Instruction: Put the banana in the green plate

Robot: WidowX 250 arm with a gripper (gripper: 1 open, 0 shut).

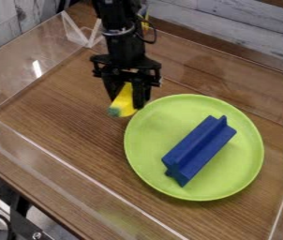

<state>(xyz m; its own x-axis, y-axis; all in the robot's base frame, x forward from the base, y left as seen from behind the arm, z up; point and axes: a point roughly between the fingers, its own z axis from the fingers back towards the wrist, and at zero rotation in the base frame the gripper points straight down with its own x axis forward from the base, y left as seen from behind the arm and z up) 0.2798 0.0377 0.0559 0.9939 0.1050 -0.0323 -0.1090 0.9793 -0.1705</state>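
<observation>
One gripper [126,97] clamping banana [122,103], beside green plate [192,145]

I am seeing the long blue block [198,149] taking the middle and right of the green plate [151,141], while its left part is staying bare. Clear walls [19,141] are closing the table [69,141] around.

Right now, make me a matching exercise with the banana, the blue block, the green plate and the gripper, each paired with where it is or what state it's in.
Things:
1. banana
2. blue block
3. green plate
4. gripper

States:
A. lying on the plate
B. jaws shut on an item
C. resting on the wooden table
D. held above the plate's left rim

Pairs: 1-D, 2-A, 3-C, 4-B
</observation>
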